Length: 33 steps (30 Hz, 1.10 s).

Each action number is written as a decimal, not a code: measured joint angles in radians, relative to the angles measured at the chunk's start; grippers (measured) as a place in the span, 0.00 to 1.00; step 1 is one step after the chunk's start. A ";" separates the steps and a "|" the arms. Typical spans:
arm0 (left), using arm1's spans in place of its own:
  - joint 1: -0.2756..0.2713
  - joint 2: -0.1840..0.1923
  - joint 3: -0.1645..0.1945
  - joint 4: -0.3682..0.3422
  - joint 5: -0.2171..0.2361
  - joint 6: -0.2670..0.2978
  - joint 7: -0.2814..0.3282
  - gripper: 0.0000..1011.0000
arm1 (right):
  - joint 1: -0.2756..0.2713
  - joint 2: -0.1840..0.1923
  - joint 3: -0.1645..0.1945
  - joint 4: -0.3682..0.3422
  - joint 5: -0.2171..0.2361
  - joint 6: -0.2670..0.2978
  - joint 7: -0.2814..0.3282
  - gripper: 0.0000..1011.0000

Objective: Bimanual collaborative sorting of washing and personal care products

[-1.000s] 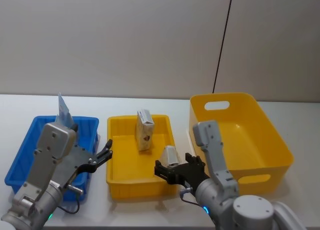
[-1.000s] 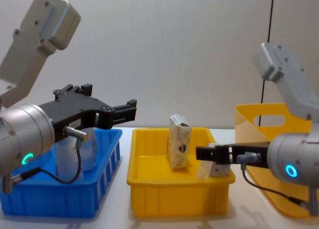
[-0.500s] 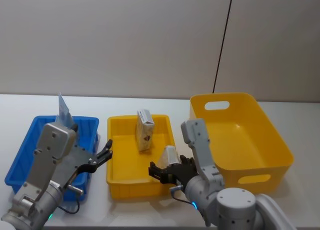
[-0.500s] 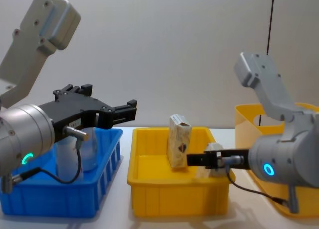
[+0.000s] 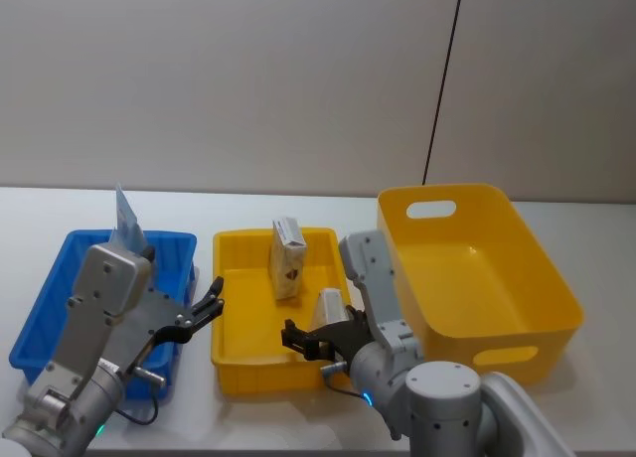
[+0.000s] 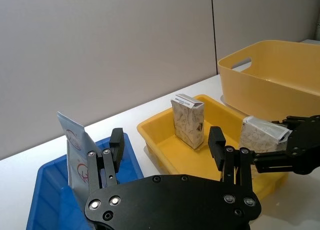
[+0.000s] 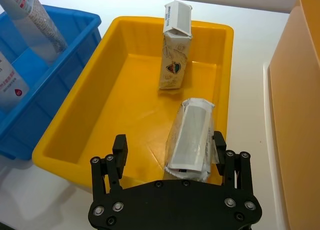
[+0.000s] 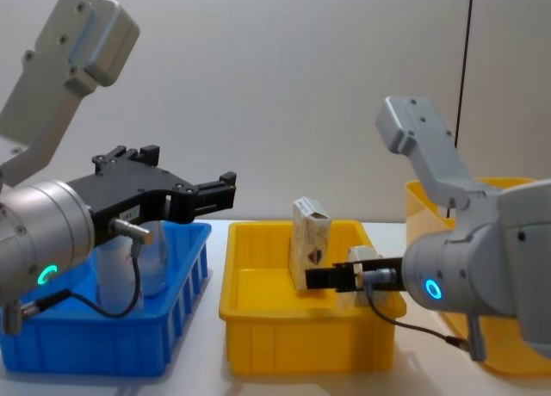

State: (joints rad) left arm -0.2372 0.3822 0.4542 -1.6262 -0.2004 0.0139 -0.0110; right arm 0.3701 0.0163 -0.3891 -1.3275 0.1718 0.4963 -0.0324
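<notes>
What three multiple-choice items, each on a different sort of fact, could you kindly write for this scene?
1. Where does the upright carton stand?
A. blue bin
B. small yellow tray
C. big yellow bin

2. How many cartons are in the small yellow tray?
A. one
B. two
C. four

3. How is the right gripper?
A. shut on nothing
B. shut on the upright carton
C. open, astride the tilted carton

Key:
1 B: the upright carton stands on the small yellow tray's floor, toward its far end.
2 B: the upright carton and the tilted carton are the two inside it.
3 C: its fingers stand well apart, one on each side of the tilted carton.
</notes>
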 joint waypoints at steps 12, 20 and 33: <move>0.000 0.000 0.000 0.000 0.000 0.000 0.000 0.99 | 0.030 -0.021 0.006 0.046 -0.015 0.012 -0.014 0.91; 0.000 0.000 0.000 0.000 0.000 0.000 0.000 0.99 | 0.040 -0.028 0.014 0.060 -0.026 0.023 -0.023 0.64; 0.000 0.000 0.000 0.000 0.000 0.000 0.000 0.99 | 0.047 -0.030 0.019 0.067 -0.045 0.025 -0.030 0.34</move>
State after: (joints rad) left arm -0.2372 0.3821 0.4542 -1.6262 -0.2004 0.0138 -0.0109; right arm 0.4169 -0.0132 -0.3698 -1.2607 0.1272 0.5210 -0.0623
